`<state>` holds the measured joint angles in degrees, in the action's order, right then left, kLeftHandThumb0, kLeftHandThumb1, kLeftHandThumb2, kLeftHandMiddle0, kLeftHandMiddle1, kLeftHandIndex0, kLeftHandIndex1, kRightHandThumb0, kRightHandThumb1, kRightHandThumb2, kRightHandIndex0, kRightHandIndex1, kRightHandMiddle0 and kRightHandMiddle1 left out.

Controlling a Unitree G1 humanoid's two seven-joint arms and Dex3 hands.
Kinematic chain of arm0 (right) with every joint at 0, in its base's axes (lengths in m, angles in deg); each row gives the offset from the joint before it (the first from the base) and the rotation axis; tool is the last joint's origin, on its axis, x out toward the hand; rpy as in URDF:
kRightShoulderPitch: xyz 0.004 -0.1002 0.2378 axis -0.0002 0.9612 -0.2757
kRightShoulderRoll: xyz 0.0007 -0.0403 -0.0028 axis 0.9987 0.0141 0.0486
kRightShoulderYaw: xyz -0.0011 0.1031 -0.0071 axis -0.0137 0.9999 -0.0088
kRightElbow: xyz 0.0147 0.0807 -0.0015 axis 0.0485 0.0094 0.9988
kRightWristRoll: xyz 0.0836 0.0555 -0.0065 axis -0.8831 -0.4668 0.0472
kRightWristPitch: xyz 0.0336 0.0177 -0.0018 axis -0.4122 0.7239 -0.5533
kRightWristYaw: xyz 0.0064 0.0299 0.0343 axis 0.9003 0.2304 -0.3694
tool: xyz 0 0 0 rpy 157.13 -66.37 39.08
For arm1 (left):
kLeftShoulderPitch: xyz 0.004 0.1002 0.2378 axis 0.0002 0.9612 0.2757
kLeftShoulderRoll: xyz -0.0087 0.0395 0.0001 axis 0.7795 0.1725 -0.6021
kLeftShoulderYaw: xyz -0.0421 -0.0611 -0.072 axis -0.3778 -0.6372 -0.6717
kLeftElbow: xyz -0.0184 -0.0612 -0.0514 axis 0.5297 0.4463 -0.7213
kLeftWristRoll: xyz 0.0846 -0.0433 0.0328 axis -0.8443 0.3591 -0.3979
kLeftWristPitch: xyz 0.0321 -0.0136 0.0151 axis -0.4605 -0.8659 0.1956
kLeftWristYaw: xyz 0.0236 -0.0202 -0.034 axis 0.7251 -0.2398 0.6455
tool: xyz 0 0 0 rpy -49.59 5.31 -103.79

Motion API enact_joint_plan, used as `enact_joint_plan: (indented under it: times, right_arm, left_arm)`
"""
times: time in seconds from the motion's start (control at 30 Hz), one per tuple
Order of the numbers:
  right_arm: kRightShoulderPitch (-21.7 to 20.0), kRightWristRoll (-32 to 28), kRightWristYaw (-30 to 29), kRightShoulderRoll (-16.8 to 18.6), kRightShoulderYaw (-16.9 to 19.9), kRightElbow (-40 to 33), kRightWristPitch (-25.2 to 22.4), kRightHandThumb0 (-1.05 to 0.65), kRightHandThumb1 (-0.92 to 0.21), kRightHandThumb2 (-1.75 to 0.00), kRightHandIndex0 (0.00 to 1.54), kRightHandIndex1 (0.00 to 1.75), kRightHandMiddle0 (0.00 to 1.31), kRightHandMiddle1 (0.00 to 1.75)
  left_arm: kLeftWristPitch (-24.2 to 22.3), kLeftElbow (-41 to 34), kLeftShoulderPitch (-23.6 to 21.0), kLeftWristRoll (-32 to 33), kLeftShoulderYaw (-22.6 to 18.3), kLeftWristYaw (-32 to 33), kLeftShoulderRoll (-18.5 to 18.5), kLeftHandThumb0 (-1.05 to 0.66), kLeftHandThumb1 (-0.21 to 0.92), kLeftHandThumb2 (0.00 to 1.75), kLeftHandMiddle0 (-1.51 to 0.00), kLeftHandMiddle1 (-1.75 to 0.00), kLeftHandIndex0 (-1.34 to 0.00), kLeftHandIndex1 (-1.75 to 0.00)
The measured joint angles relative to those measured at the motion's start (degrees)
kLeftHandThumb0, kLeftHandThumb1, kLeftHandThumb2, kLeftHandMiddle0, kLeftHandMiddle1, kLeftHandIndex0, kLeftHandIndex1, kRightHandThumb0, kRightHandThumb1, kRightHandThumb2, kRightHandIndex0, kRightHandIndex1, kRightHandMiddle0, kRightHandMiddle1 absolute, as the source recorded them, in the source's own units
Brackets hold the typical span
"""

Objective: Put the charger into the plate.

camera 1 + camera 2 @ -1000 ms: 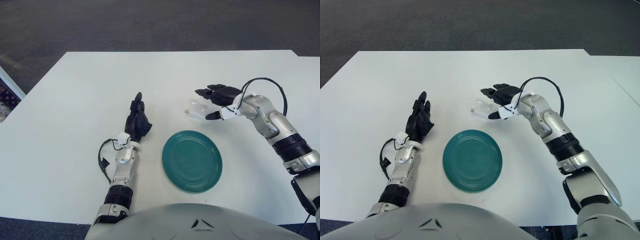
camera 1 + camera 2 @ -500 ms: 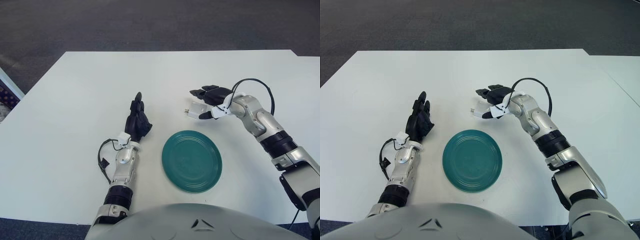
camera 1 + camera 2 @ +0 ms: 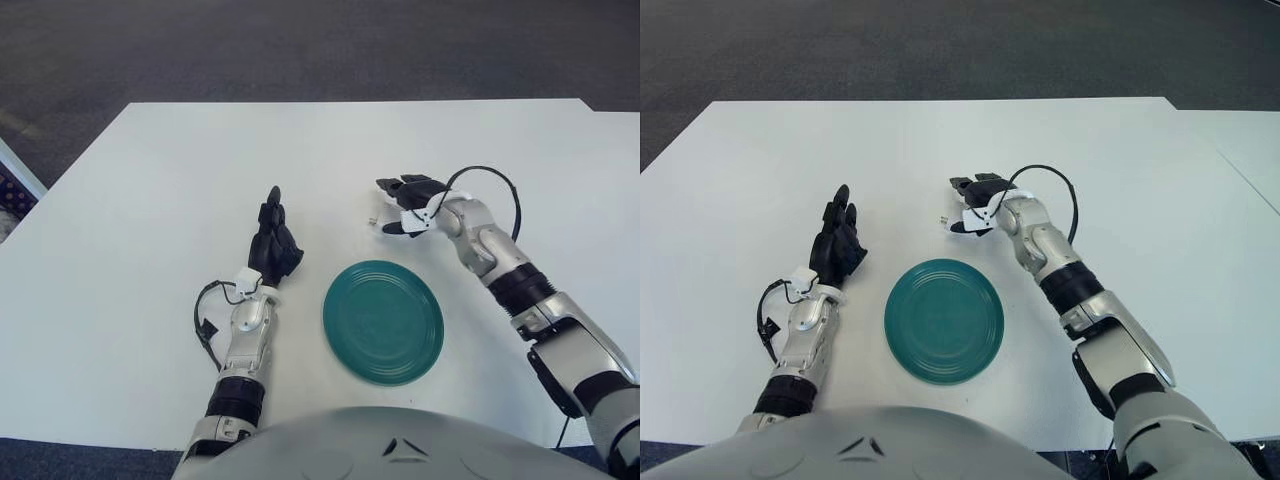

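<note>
- The right hand [image 3: 405, 203], right of frame centre, has its fingers over the white charger [image 3: 386, 214]; the grip is still open, low over the table [image 3: 150, 180].
- The charger sits above the green plate [image 3: 384, 321], apart from it and not yet inside.
- The left hand [image 3: 274, 238] rests idle at centre left, fingers extended, holding nothing and clear of the plate.

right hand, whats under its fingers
The white charger sits on the table under the right hand, with its prongs poking out leftward. The fingers cover most of its body, but the grip has not closed. The plate holds nothing.
</note>
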<state>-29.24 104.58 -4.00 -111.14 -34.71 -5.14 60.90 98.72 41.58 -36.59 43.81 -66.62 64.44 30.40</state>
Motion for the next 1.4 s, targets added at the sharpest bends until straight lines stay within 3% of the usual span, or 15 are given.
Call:
enact_joint_plan:
  times: [0.43, 1.17, 1.4]
  right_arm:
    - [-0.4, -0.1, -6.3, 1.1, -0.9, 8.2, 0.2, -1.05, -0.92, -0.69, 0.0, 0.0, 0.0, 0.0]
    - [0.0, -0.1, -9.8, 0.0, -2.8, 8.6, 0.7, -1.05, -0.92, -0.68, 0.0, 0.0, 0.0, 0.0]
    - [0.9, -0.4, -11.4, -0.3, -2.7, 8.8, 1.0, -1.05, -0.92, -0.73, 0.0, 0.0, 0.0, 0.0]
  left_arm:
    - [0.8, -1.0, 1.2, -0.3, 0.4, -0.6, 0.2, -0.98, 0.92, 0.98, 0.0, 0.0, 0.0, -0.1]
    - [0.0, -3.5, 3.4, 0.3, 1.0, -1.5, 0.2, -0.95, 0.92, 0.97, -0.01, 0.0, 0.0, -0.14]
    - [-2.6, -6.9, 5.2, 0.3, 1.5, -1.4, 0.2, -0.95, 0.92, 0.96, 0.0, 0.0, 0.0, -0.11]
